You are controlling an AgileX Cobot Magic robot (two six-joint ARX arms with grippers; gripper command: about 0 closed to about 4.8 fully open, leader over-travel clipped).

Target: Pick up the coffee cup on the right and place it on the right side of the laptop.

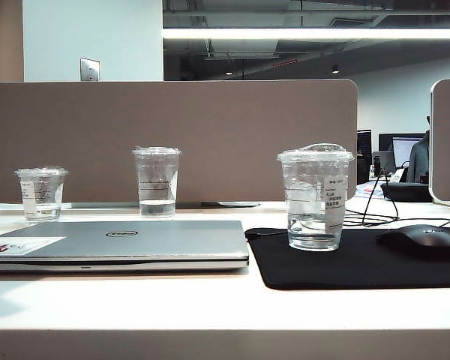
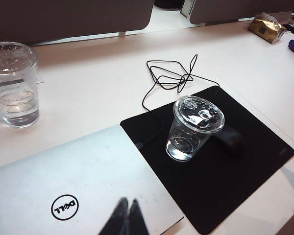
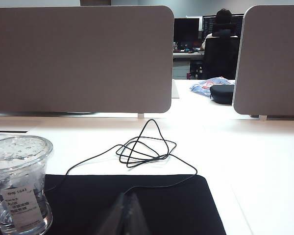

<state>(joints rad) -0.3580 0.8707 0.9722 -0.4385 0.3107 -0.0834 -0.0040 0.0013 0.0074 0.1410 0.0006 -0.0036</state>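
You see only dark, blurred finger tips: the left end effector (image 2: 126, 218) black and tapered, the right end effector (image 3: 125, 215) greyish.

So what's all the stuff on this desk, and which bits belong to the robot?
coffee cup: one, clear with white sticker, standing on the mouse pad right of the laptop
other cups: two, clear, a taller one and a shorter one behind the laptop
laptop: one, silver-grey, closed, left of the pad
mouse pad: one, black, right side of the desk
mouse: one, black, on the pad
cable: one, black, looped behind the pad
dividers: grey-brown, along the back
left pincer: shut, over the laptop
right pincer: shut, above the pad, holding nothing
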